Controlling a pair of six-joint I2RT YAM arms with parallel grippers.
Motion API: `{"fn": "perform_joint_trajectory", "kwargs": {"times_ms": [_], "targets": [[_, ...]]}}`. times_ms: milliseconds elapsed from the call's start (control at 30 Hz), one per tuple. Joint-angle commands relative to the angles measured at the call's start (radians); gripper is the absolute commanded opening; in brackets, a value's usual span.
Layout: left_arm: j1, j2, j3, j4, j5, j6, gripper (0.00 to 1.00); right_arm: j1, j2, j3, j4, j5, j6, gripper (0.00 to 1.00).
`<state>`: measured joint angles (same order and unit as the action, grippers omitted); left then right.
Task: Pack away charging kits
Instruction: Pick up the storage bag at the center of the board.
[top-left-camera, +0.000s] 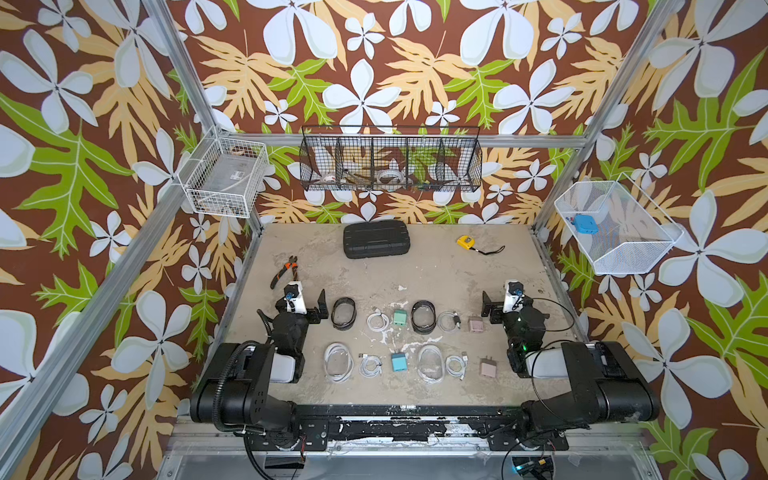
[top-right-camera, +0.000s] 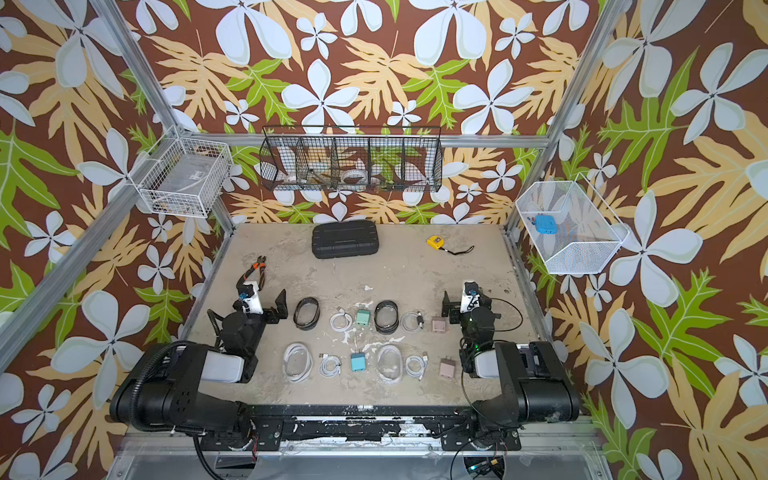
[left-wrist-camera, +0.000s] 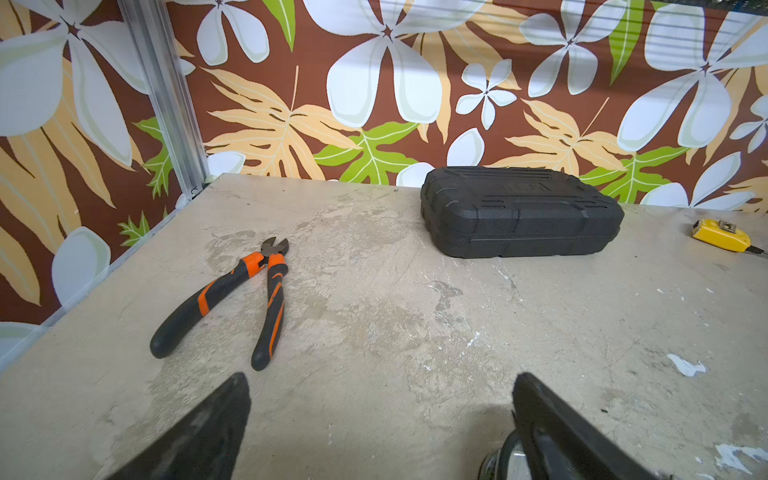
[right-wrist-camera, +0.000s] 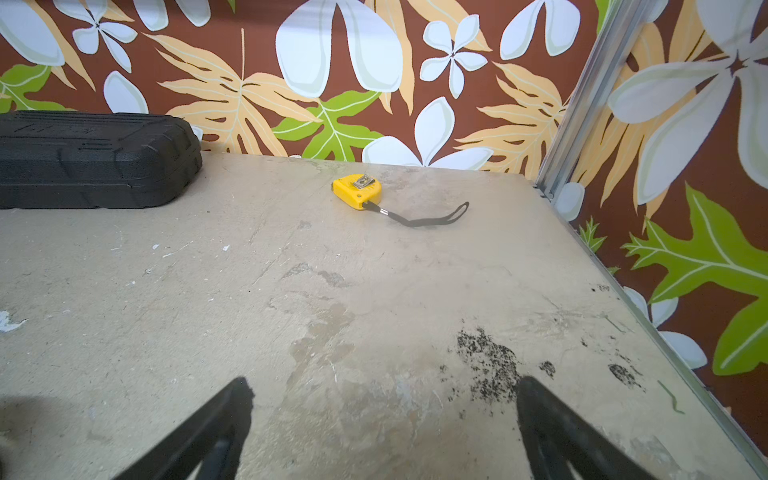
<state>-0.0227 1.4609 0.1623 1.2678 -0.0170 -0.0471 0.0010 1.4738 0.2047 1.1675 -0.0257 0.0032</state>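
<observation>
The charging kits lie in two rows between my arms. The back row holds two black-rimmed oval cases (top-left-camera: 343, 314) (top-left-camera: 423, 316), white coiled cables (top-left-camera: 377, 321), a teal plug (top-left-camera: 400, 318) and a pink plug (top-left-camera: 475, 324). The front row has two clear oval cases (top-left-camera: 338, 361) (top-left-camera: 430, 363), cables (top-left-camera: 370, 365), a teal plug (top-left-camera: 399, 362) and a pink plug (top-left-camera: 486, 368). My left gripper (top-left-camera: 305, 303) (left-wrist-camera: 380, 378) is open and empty just left of the first black-rimmed case (left-wrist-camera: 503, 457). My right gripper (top-left-camera: 507, 301) (right-wrist-camera: 384, 382) is open and empty, right of the back row.
A large black ribbed case (top-left-camera: 376, 239) and a yellow tape measure (top-left-camera: 466, 242) lie at the back, with pliers (top-left-camera: 286, 270) at the left. Wire baskets hang on the walls: white (top-left-camera: 224, 176), black (top-left-camera: 390, 160) and a mesh basket (top-left-camera: 615, 249) holding a blue block (top-left-camera: 584, 223).
</observation>
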Motion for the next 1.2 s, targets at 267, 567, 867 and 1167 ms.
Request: {"fn": "perform_joint_trajectory", "kwargs": {"times_ms": [267, 567, 867, 1167], "targets": [[0.002, -0.001, 0.0, 0.023, 0.008, 0.006, 1.0, 0.0, 0.0, 0.004, 0.029, 0.004, 0.007, 1.0], [0.001, -0.002, -0.001, 0.02, 0.01, 0.007, 1.0, 0.001, 0.001, 0.005, 0.03, 0.003, 0.007, 1.0], [0.001, -0.032, 0.002, -0.006, -0.108, -0.04, 1.0, 0.003, -0.001, 0.004, 0.031, 0.01, 0.007, 1.0], [0.0, -0.197, 0.317, -0.714, -0.394, -0.142, 1.0, -0.01, -0.277, 0.215, -0.513, 0.238, 0.256, 1.0]]}}
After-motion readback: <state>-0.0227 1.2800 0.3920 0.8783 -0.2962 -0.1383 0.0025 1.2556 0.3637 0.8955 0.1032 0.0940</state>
